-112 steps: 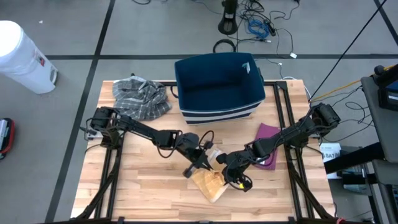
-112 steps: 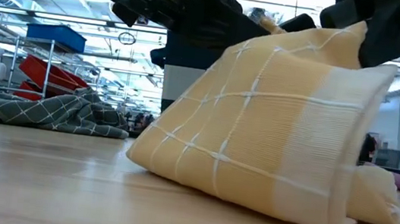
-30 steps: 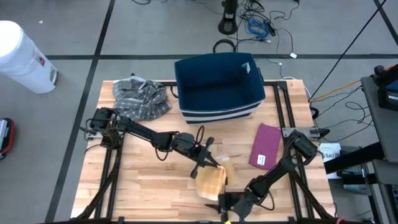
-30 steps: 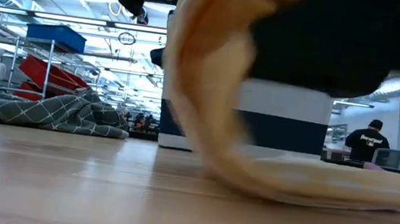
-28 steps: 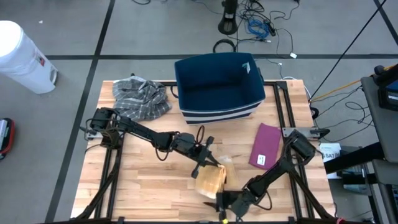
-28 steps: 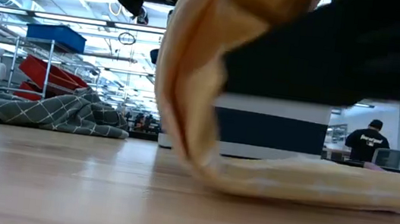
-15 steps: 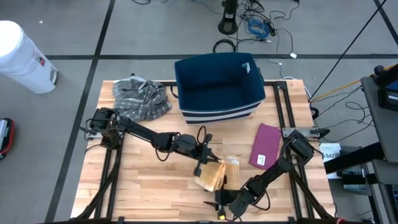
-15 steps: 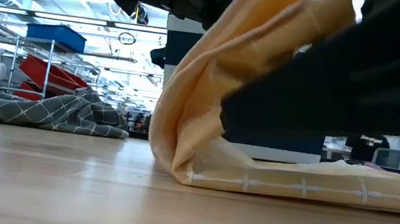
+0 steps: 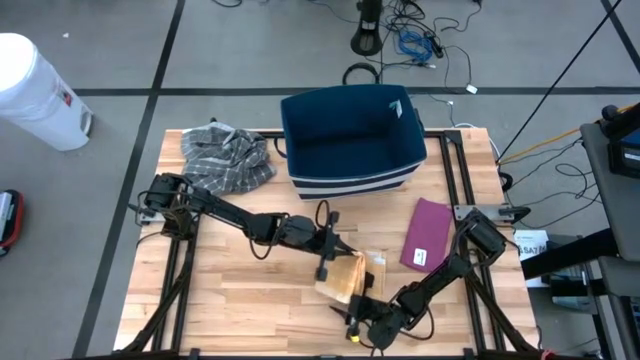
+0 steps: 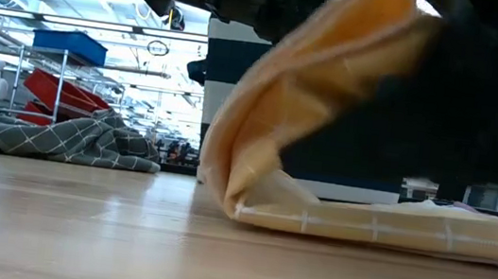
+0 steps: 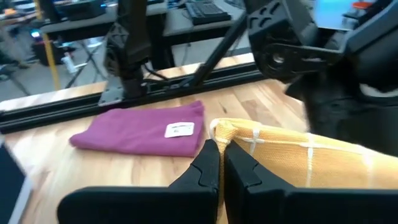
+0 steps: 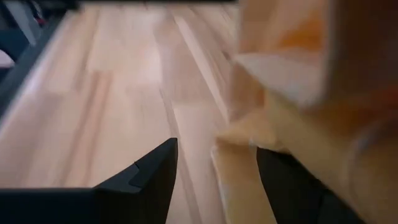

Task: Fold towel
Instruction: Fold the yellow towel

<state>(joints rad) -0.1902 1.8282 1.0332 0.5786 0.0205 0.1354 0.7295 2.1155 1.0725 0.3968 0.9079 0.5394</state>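
my left pincer [image 11: 219, 149] pinches a corner of the yellow towel [image 9: 347, 277], lifted on the table's [image 9: 230, 310] front half, in front of the blue bin [image 9: 350, 140]; my right pincer [image 9: 358, 316], half open, sits at the towel's near edge.

towel [image 9: 349, 276] — shifted toward purple cloth [image 9: 429, 233] | right gripper [image 9: 357, 313] — moved in under its near edge

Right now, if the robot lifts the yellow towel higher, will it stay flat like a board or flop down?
Probably flop. The yellow towel already bends where the left tool, shut on its edge, lifts it, while the rest lies flat on the table. It seems light too, since a thin pinch raises it. It looks soft and grippy, so likely not slippery.
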